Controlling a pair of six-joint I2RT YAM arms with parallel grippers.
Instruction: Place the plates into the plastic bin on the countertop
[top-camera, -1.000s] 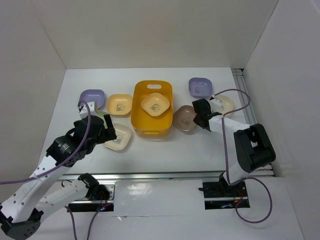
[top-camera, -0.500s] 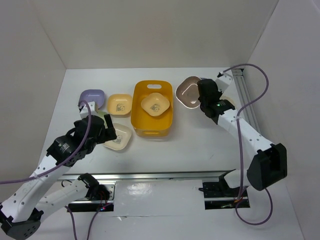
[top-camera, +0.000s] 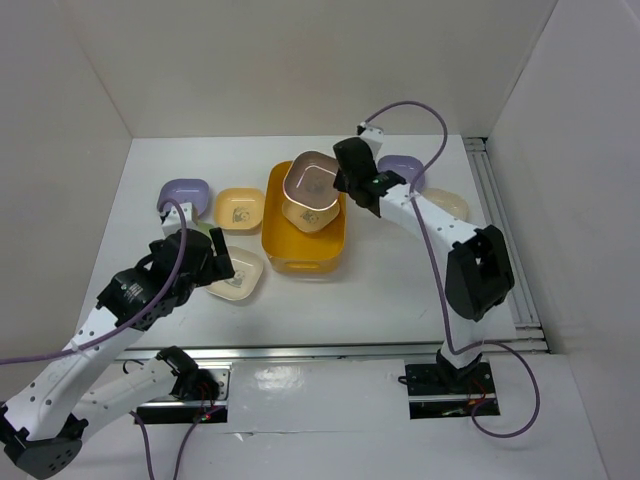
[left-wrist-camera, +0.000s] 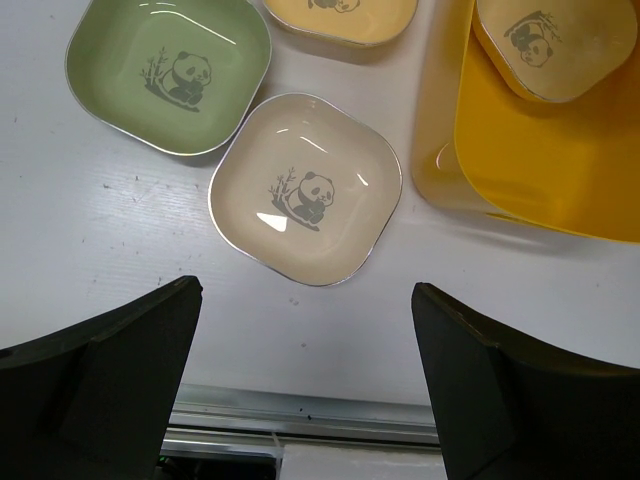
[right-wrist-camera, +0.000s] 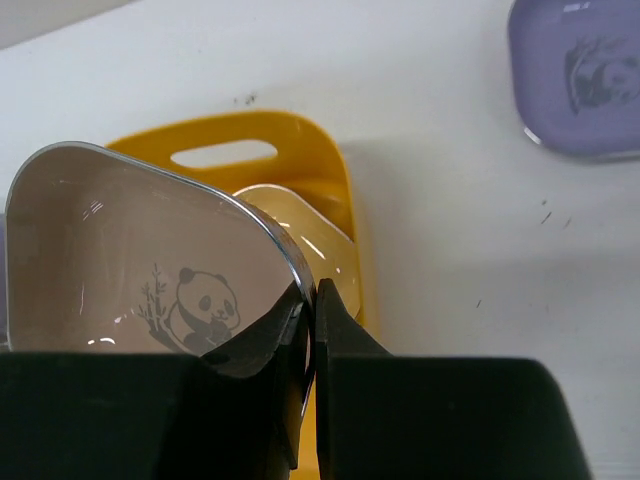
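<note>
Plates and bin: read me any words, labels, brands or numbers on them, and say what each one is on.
None: no words, numbers or brand marks are readable in any view. The cream plate, green plate and brown-mauve plate carry only a panda-and-bamboo picture; the print on the lavender plate is blurred; the plastic bin shows no lettering.

Over the bin (top-camera: 303, 258), the brown plate (top-camera: 308, 190) pinched in the right tool (top-camera: 341, 183) covers only the back part of the mouth, and a pale plate (right-wrist-camera: 310, 235) lies on the floor inside. Left of the bin, a lavender plate (top-camera: 184, 193), yellow plate (top-camera: 240, 208), green plate (left-wrist-camera: 170, 70) and cream plate (left-wrist-camera: 305, 190) crowd the bench (top-camera: 370, 300), the cream one just beyond the wide-spread left tool (left-wrist-camera: 305, 300). Right of the bin, the right arm (top-camera: 425, 215) crosses above a second lavender plate (top-camera: 410, 172) beside another cream-coloured plate (top-camera: 450, 205), while the bench along the bin's near side lies bare.
</note>
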